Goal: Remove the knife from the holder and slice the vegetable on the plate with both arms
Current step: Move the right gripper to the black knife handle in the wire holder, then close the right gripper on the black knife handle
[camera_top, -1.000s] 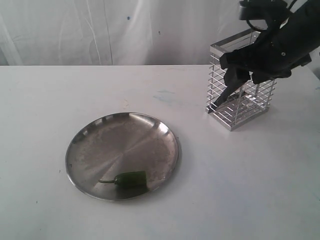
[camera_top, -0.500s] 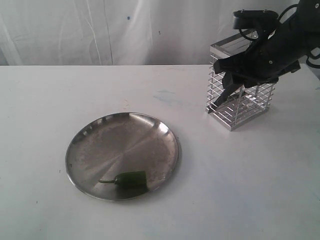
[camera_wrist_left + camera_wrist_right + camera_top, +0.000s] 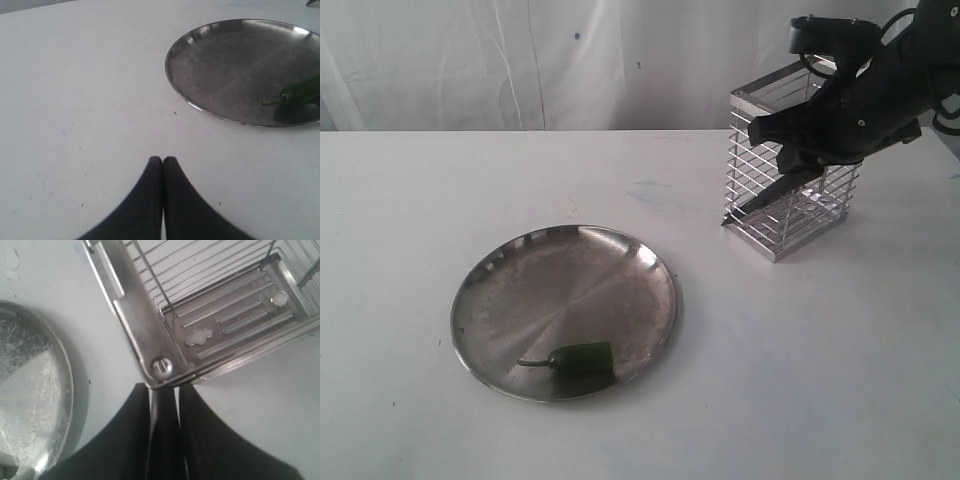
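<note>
Tabletop [image 3: 840,370]: white, bears everything; bare space lies between holder and plate for the transfer.
Plate [image 3: 500,290]: round steel, near the middle, well apart from the holder.
Holder [image 3: 755,170]: wire cage at the far right; in the exterior view it stands upright, base flat on the surface, though the blade may be dragging on it.
Right arm [image 3: 890,75]: reaches over the holder from the right.
Right gripper [image 3: 163,405]: jaws nearly closed, clamped on the knife, seen as a dark strip between them in the right wrist view.
Knife [image 3: 760,195]: slanted, tip low at the holder's near corner; whether the tip is inside or outside the bars cannot be told.
Left gripper [image 3: 162,162]: jaws pressed together, nothing held, above bare surface beside the plate.
Vegetable [image 3: 582,357]: green chilli on the plate's near side, stem pointing left.
Step in hand: drawing the knife out.
Method: lift along the blade's own line until the tip clears the rim, then swing toward the plate.
Caution: sideways pull would likely topple the holder.
</note>
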`<state>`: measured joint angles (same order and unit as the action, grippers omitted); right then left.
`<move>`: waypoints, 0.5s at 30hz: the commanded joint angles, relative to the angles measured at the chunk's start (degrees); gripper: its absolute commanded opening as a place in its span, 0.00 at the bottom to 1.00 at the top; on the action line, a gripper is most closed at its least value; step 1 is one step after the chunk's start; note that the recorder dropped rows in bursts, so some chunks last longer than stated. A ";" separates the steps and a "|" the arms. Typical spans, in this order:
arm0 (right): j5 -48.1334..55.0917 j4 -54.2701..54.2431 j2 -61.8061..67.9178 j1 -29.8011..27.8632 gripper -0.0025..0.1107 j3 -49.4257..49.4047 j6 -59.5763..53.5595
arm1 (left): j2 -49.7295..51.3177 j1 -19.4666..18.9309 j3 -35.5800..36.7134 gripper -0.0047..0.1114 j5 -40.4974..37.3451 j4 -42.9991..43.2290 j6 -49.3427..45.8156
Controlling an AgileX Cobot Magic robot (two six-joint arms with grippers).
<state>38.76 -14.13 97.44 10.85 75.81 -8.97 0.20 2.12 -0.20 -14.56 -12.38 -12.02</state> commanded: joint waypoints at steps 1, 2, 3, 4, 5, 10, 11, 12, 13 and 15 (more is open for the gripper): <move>-0.16 -0.44 -0.14 0.05 0.07 0.29 0.22 | -0.20 0.48 0.20 0.04 -0.05 -0.28 -0.01; -0.16 -0.44 -0.14 0.05 0.07 0.29 0.22 | -0.20 0.48 0.20 0.04 -0.05 -0.28 -0.01; -0.16 -0.44 -0.14 0.05 0.07 0.29 0.22 | -0.20 0.48 0.20 0.04 -0.05 -0.28 -0.01; -0.16 -0.44 -0.14 0.05 0.07 0.29 0.22 | -0.20 0.48 0.20 0.04 -0.05 -0.28 -0.01; -0.16 -0.44 -0.14 0.05 0.07 0.29 0.22 | -0.20 0.48 0.20 0.04 -0.05 -0.28 -0.01; 0.95 -0.44 -0.14 0.05 0.13 0.29 0.22 | -0.20 0.48 0.20 0.04 -0.05 -0.28 -0.01; 1.39 -0.44 -0.14 0.05 0.16 0.29 0.22 | -0.20 0.48 0.20 0.04 -0.05 -0.28 -0.01; 1.70 -0.44 -0.14 0.05 0.19 0.29 0.22 | -0.20 0.48 0.20 0.04 -0.05 -0.28 -0.01; 2.08 -0.44 -0.25 0.05 0.22 0.29 0.22 | -0.20 0.48 0.20 0.04 -0.05 -0.28 -0.01; 2.30 -0.44 -0.25 0.05 0.28 0.29 0.22 | -0.20 0.48 0.20 0.04 -0.05 -0.28 -0.01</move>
<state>40.27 -14.36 97.44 10.85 75.81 -8.97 0.20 2.12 -0.20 -14.56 -12.38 -12.02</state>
